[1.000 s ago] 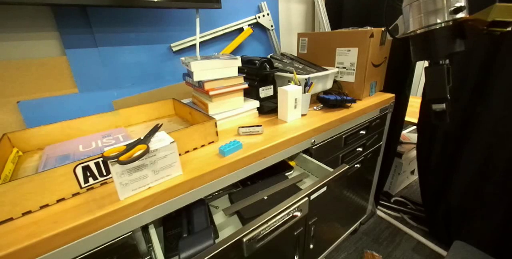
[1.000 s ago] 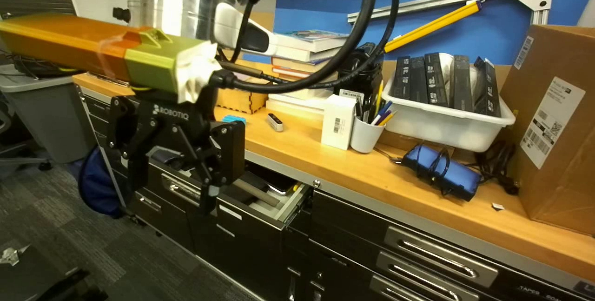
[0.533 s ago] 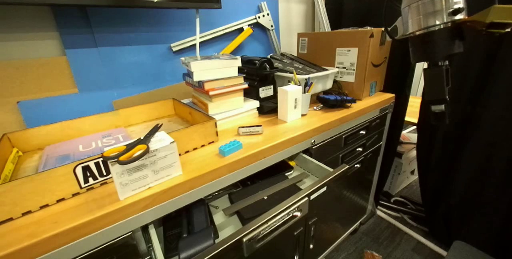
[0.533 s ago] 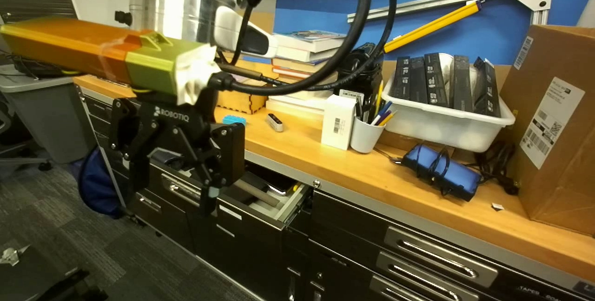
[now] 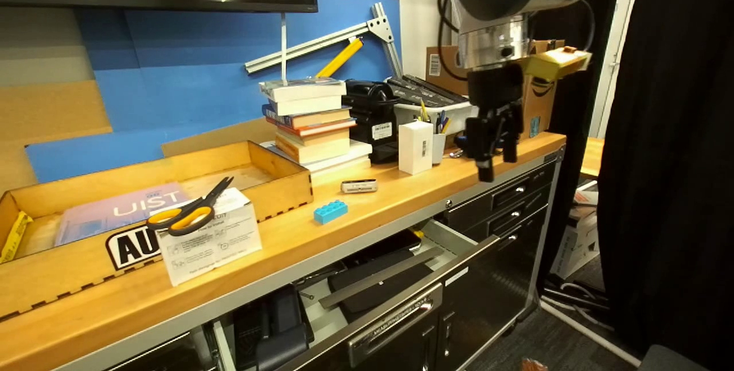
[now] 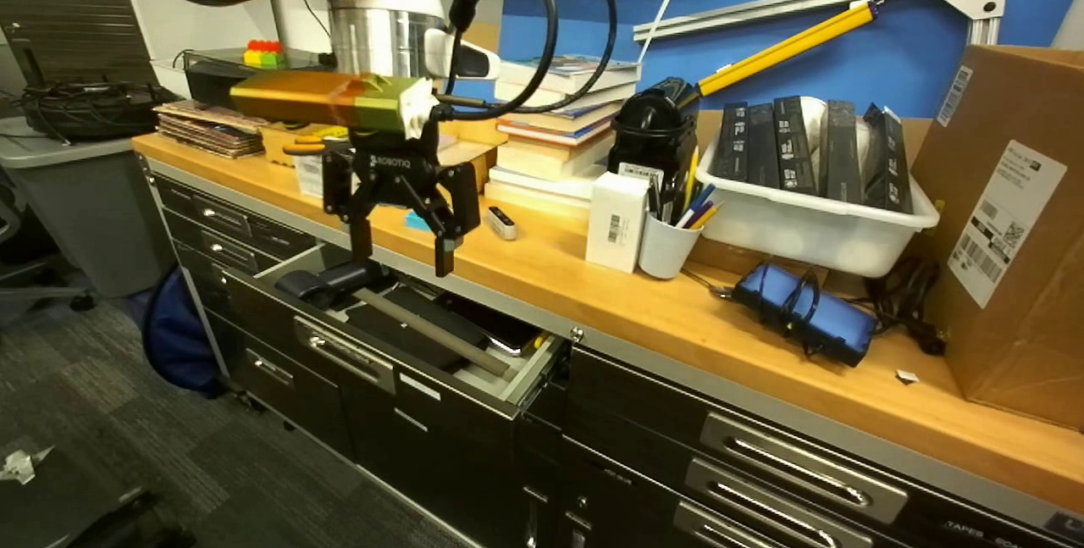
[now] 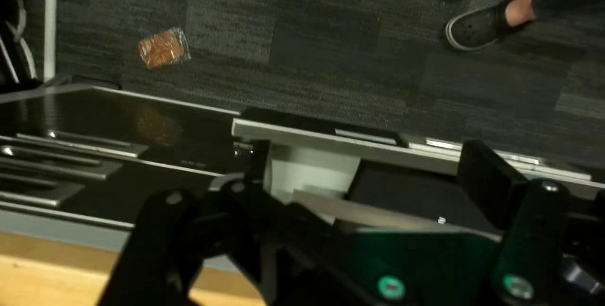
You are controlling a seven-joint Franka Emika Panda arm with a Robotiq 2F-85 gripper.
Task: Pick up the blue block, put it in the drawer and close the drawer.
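The light-blue block point(image 5: 330, 212) lies on the wooden bench top near its front edge. In an exterior view the block point(image 6: 417, 220) is partly hidden behind my gripper. The drawer point(image 5: 448, 237) below the bench top is pulled open and holds dark items and a long flat strip; it also shows in an exterior view point(image 6: 535, 374) and the wrist view point(image 7: 312, 166). My gripper point(image 6: 402, 253) is open and empty, pointing down; it also shows in an exterior view point(image 5: 498, 166). In the wrist view the open gripper point(image 7: 373, 169) is over the drawer, and the block is out of view.
A small white device point(image 5: 359, 186) lies near the block. A book stack point(image 5: 312, 130), a white box point(image 5: 415, 147), and a wooden tray point(image 5: 287, 190) stand on the bench. Scissors point(image 5: 192, 216) rest on a small carton point(image 5: 215, 250). A person's foot point(image 7: 477, 27) is on the floor.
The arm and open gripper have moved toward the bench and slightly down, above the drawer, away from the near camera. The block and drawer have not moved.
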